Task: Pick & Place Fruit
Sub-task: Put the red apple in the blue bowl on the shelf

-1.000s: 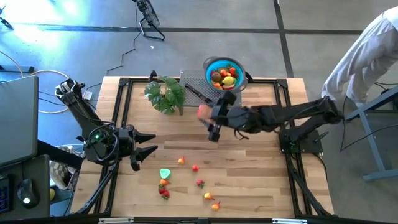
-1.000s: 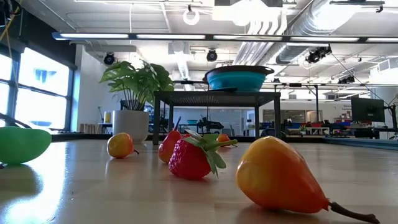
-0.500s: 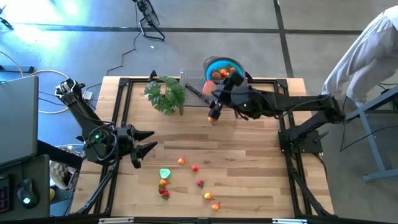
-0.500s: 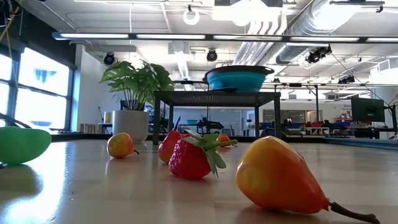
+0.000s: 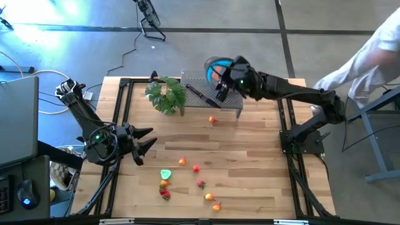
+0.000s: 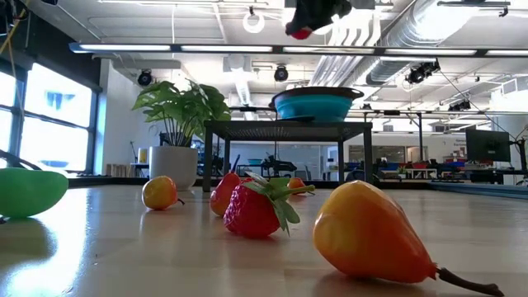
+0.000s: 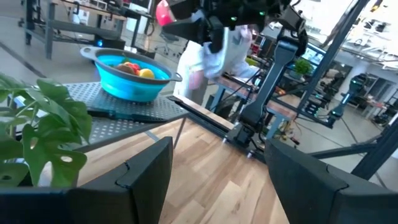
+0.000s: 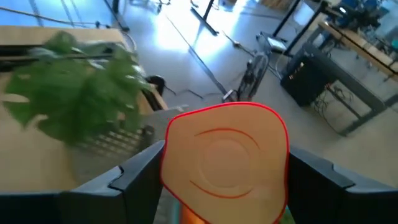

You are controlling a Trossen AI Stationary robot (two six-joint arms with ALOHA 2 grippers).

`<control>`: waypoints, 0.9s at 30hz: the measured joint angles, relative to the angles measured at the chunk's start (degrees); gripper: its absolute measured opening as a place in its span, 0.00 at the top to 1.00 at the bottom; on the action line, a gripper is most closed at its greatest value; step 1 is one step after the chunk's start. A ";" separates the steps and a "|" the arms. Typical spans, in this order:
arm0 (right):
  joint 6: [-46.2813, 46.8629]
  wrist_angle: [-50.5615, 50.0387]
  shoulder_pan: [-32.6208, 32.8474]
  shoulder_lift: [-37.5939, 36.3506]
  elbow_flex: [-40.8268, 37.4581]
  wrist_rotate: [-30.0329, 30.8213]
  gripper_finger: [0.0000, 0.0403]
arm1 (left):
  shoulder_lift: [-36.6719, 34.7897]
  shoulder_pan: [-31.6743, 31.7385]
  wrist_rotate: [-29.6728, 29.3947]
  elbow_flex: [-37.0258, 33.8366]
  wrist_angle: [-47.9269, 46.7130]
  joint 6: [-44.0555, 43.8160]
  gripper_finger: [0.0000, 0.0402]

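Note:
My right gripper [image 5: 219, 89] hangs over the metal rack [image 5: 232, 104] at the table's far side, beside the blue bowl [image 5: 212, 66], and is shut on a red-rimmed fruit half [image 8: 224, 158]. The bowl stands on the rack and holds several fruits [image 7: 134, 67]; my arm hides part of it from above. More toy fruits lie on the table: an orange one [image 5: 213, 119] by the rack, and several near the front [image 5: 196, 168], among them a strawberry [image 6: 252, 210] and a pear-shaped piece [image 6: 367, 235]. My left gripper [image 5: 147, 138] waits open at the table's left. My right gripper pinches the fruit half between its two fingers [image 8: 138, 175], one on each side of its rim [image 8: 169, 163]. The fingers slant downward from the table's right. The piece is lifted clear, high above the rack, with its flat pale face toward the wrist.
A leafy plant [image 5: 167, 94] in a white pot stands left of the rack. A black-handled knife [image 5: 197, 93] lies on the rack. A person in white [image 5: 365, 59] stands past the table's right far corner. Bare wood lies between the rack and the fruits.
My right gripper has carried the fruit half from above the table's middle toward the far edge, over the rack and up beside the blue bowl, still shut on it. My left gripper has turned slightly toward the far edge without leaving its place.

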 joint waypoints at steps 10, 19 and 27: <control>2.09 -3.08 -10.34 0.04 0.00 -8.84 0.33 | 0.00 0.00 -0.20 0.00 -0.12 0.02 0.38; 2.27 -4.15 -16.71 1.78 0.04 -14.03 0.35 | 0.00 0.00 -1.69 0.00 -0.12 0.02 0.38; 3.74 -6.20 -20.63 5.66 0.02 -15.46 0.35 | 0.00 0.00 -1.69 0.00 -0.12 0.00 0.38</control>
